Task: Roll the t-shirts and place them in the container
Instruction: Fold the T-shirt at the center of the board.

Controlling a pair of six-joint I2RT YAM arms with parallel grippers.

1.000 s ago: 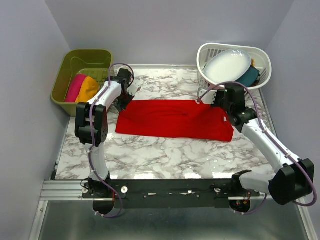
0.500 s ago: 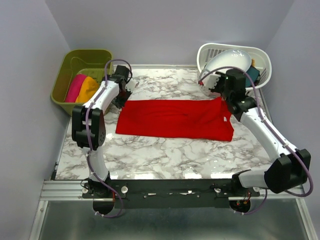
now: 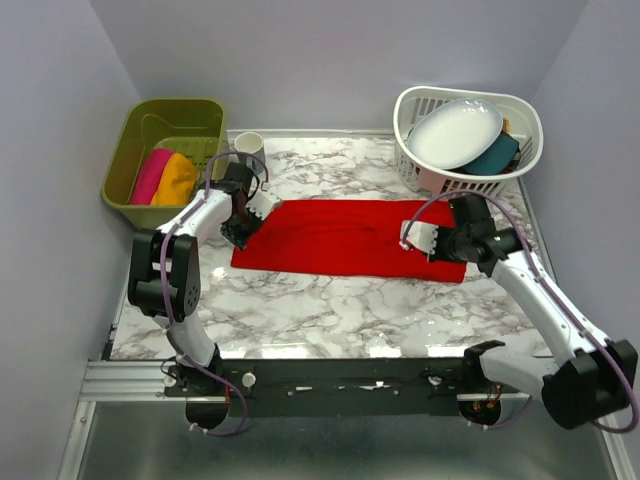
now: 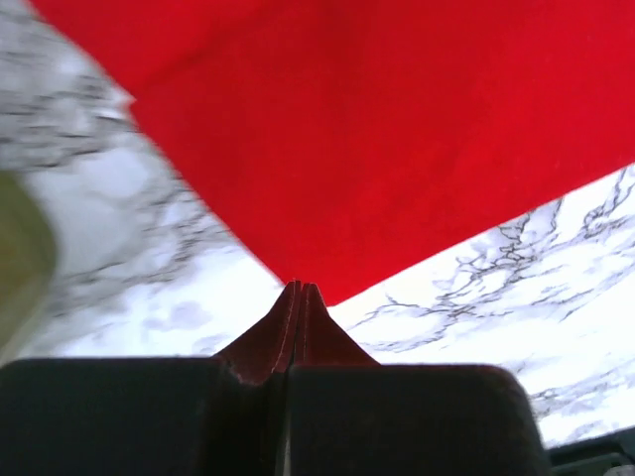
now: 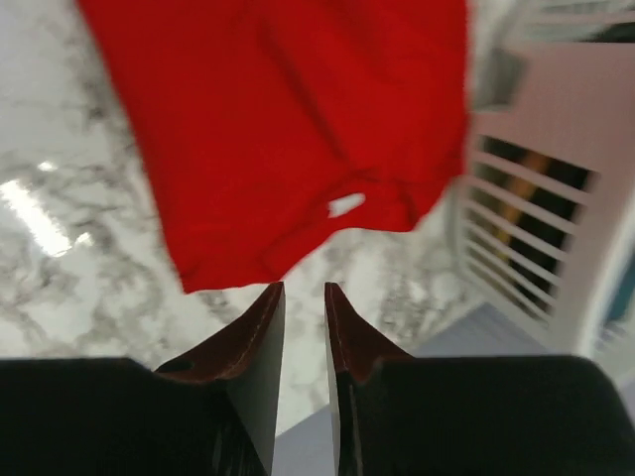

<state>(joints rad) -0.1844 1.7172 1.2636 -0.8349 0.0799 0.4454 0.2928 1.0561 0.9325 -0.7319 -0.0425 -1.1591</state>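
The left gripper (image 4: 298,290) has its fingers pressed together, tip against tip. A corner of the red shirt (image 3: 345,235) comes right up to those tips. I cannot tell whether any cloth is caught between them. From there the shirt spreads away ahead of the fingers, flat on the marble table (image 3: 330,310).

The right gripper (image 5: 298,290) has its fingers a narrow slit apart with nothing between them. Bare marble lies under the tips and the shirt begins just ahead of them. Its small white label (image 5: 346,205) sits a little ahead and to the right of the tips. From above, this gripper hangs at the shirt's right end and the left one at its left edge.

Past the left fingers stands a mug (image 3: 248,145), and further out to their left a green bin (image 3: 135,125) holds the magenta shirt (image 3: 150,175) and the orange shirt (image 3: 178,178) side by side, touching. Past the right fingers is a white basket (image 3: 525,120) with a plate (image 3: 455,132) in it.
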